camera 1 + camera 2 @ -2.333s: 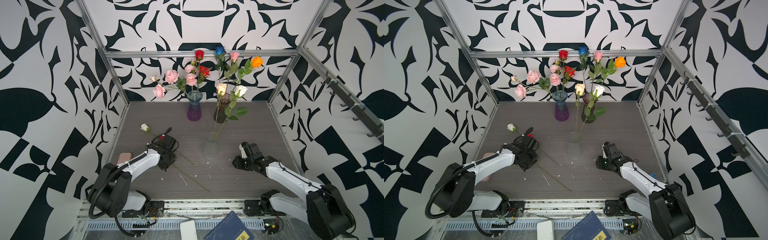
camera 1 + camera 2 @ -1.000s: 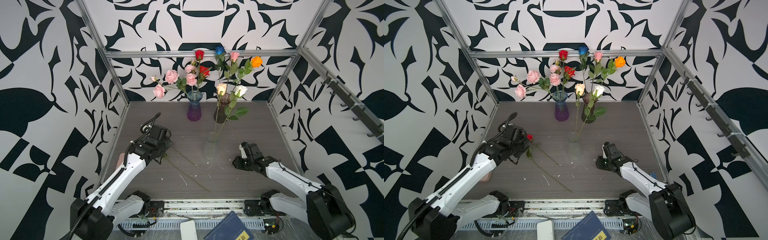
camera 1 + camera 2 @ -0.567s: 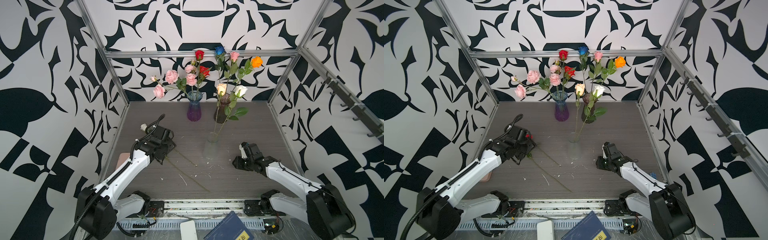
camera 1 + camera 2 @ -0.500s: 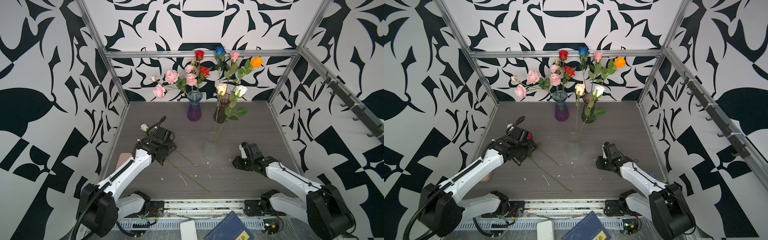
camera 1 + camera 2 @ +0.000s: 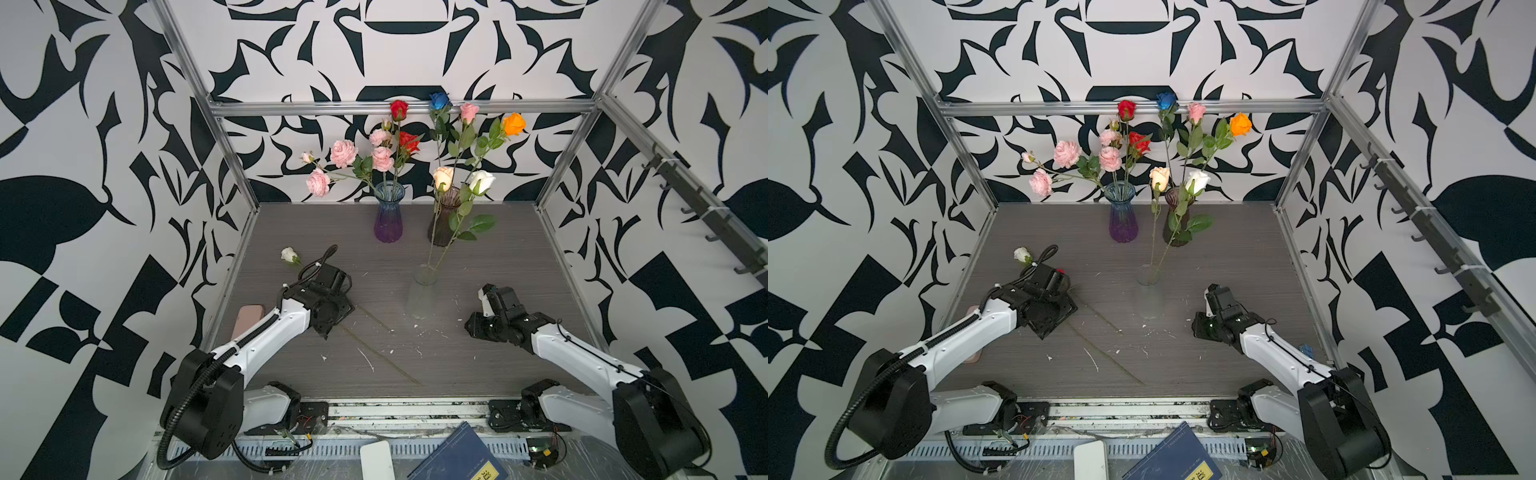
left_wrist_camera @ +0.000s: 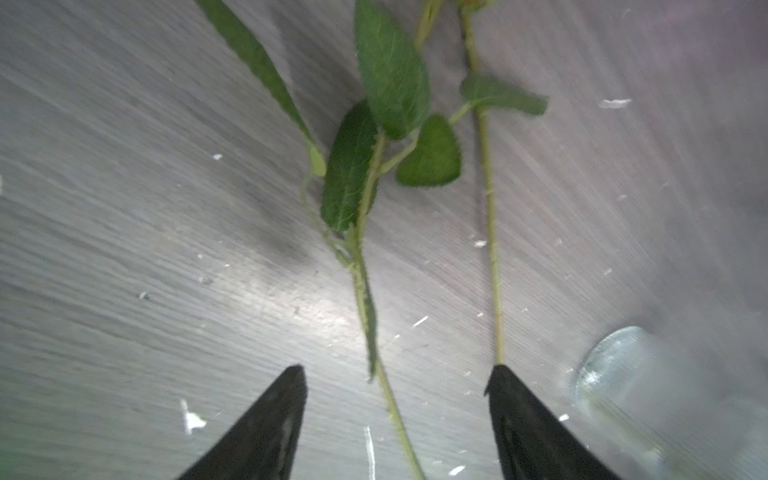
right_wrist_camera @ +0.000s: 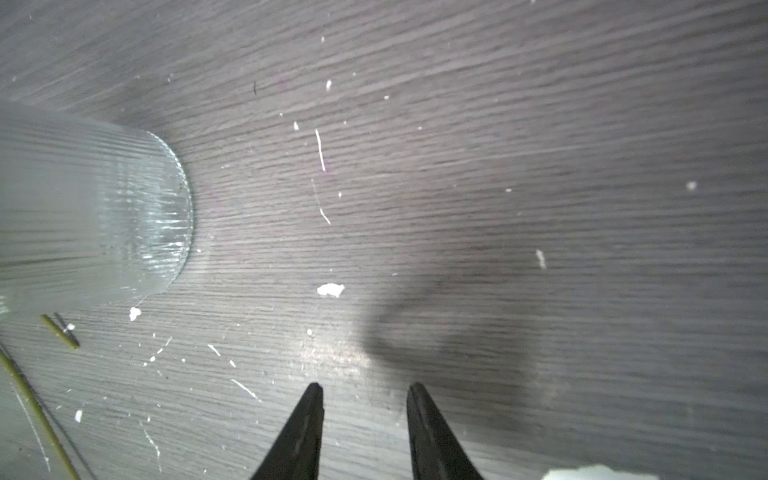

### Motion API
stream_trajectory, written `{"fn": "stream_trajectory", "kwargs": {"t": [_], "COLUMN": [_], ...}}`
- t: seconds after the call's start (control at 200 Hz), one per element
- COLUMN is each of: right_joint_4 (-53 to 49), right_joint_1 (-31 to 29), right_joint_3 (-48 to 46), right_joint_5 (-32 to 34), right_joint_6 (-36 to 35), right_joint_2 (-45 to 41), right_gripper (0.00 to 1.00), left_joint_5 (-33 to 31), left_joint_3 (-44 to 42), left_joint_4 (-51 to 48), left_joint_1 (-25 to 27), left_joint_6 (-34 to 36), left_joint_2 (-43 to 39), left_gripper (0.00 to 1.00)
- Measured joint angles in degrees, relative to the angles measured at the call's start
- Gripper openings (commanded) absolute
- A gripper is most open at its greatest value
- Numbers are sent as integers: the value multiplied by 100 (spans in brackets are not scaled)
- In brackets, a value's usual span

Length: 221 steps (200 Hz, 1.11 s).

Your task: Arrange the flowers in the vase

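Note:
My left gripper (image 6: pixel 395 368) hangs open just over the table (image 5: pixel 478 370), its tips on either side of a leafy green flower stem (image 6: pixel 365 291). A second bare stem (image 6: pixel 490 249) runs up to one fingertip. In both top views that gripper (image 5: pixel 332 320) (image 5: pixel 1050 320) covers the stems' upper parts. A white rose (image 5: pixel 289 254) lies behind it, and a bit of red bloom (image 5: pixel 1061 272) shows beside it. The clear vase (image 5: pixel 424 291) holds a cream and a white rose. My right gripper (image 7: pixel 365 386) (image 5: pixel 484 297) is open and empty to the right of that vase.
A purple vase (image 5: pixel 388 216) with pink and red flowers and a dark vase (image 5: pixel 444 224) with blue, pink and orange roses stand at the back. A pink phone (image 5: pixel 248 318) lies at the table's left edge. A blue book (image 5: pixel 457 457) lies in front of the rail.
A second ago my left gripper was raised. It has come down toward the table and opened. The right arm has not moved.

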State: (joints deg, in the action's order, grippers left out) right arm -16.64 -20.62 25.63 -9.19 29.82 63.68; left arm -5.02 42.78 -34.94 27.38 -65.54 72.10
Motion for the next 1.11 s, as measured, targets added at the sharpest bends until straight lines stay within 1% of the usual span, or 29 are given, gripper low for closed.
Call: {"fn": "stream_trajectory", "kwargs": {"t": [0.11, 0.185, 0.305, 0.395, 0.465, 0.68, 0.79, 0.835, 1.105], "right_joint_4": [-2, -2, -2, -2, 0, -4, -4, -4, -4], "right_joint_1": [0, 0, -2, -7, -9, -9, -9, -9, -9], "right_joint_3": [-11, -20, -22, -24, -31, -48, -52, -52, -52], "right_joint_5": [0, 0, 0, 2, 0, 2, 2, 2, 4], "right_joint_6": [0, 0, 0, 0, 0, 0, 0, 0, 0], "right_joint_2": [-63, -79, -76, -76, -76, -76, -76, -76, -76], "right_gripper": [38, 38, 38, 38, 38, 38, 38, 38, 38], "left_joint_5": [68, 105, 177, 254, 302, 376, 352, 334, 356], "left_joint_3": [-227, -267, -267, -267, -264, -11, 85, 111, 149], "left_joint_4": [57, 59, 120, 223, 319, 361, 284, 262, 234], "left_joint_1": [0, 0, 0, 0, 0, 0, 0, 0, -2], "left_joint_6": [-210, -341, -507, -590, -623, -584, -518, -490, -354], "left_joint_2": [7, 114, 389, 603, 789, 1235, 1335, 1362, 1440], "left_gripper": [60, 51, 50, 41, 38, 37, 31, 30, 17]}}
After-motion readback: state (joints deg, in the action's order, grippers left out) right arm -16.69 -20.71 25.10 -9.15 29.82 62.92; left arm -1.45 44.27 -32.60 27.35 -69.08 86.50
